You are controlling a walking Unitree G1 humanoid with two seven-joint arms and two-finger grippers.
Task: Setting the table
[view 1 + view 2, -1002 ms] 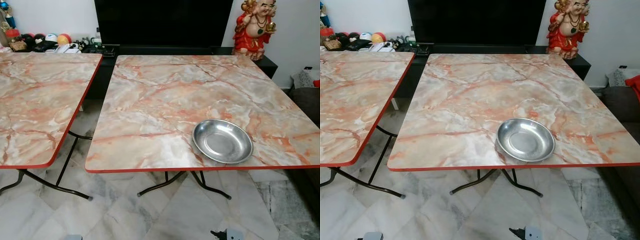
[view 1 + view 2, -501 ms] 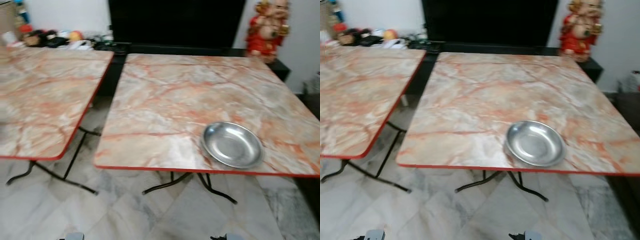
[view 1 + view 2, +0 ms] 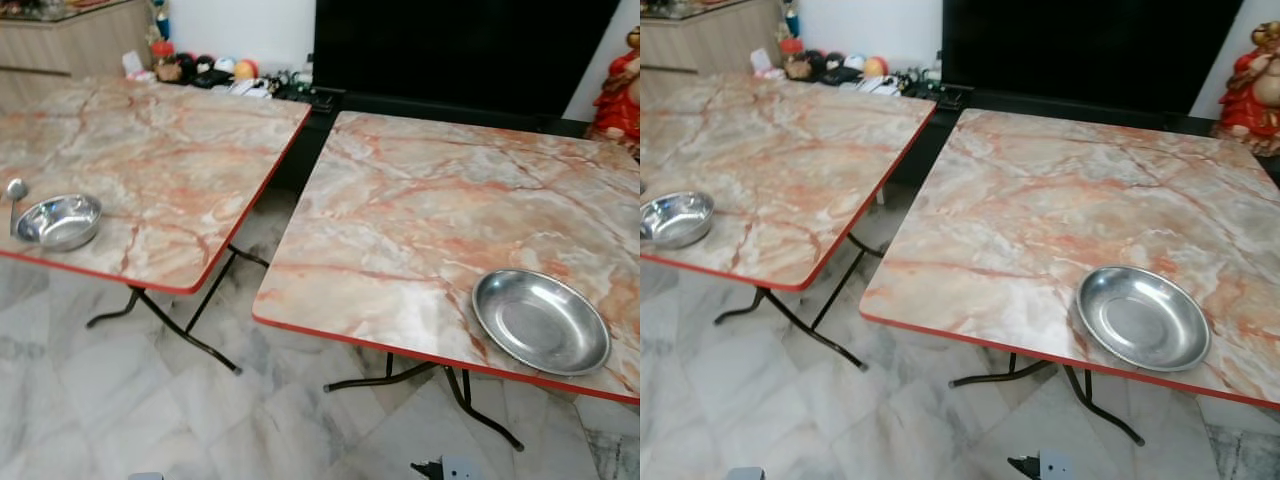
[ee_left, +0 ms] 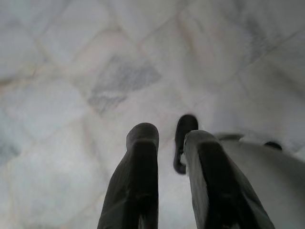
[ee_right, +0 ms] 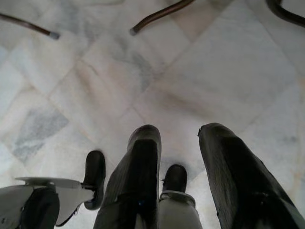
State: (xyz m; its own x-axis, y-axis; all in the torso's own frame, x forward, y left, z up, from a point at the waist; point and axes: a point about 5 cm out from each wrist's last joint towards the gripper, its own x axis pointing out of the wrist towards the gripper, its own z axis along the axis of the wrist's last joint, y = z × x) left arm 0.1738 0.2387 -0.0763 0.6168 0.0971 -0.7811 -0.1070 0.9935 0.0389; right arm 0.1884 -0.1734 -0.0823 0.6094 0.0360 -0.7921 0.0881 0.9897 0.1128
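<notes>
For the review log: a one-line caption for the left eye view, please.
Two marble-patterned folding tables: a steel plate near the right table's front edge, a steel bowl on the left table.

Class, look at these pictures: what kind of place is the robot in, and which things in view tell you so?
Probably a living or dining room in a home. Two folding marble-pattern tables stand on a tiled floor, a steel dish and a steel bowl are laid out, and a large dark screen stands by the wall.
</notes>
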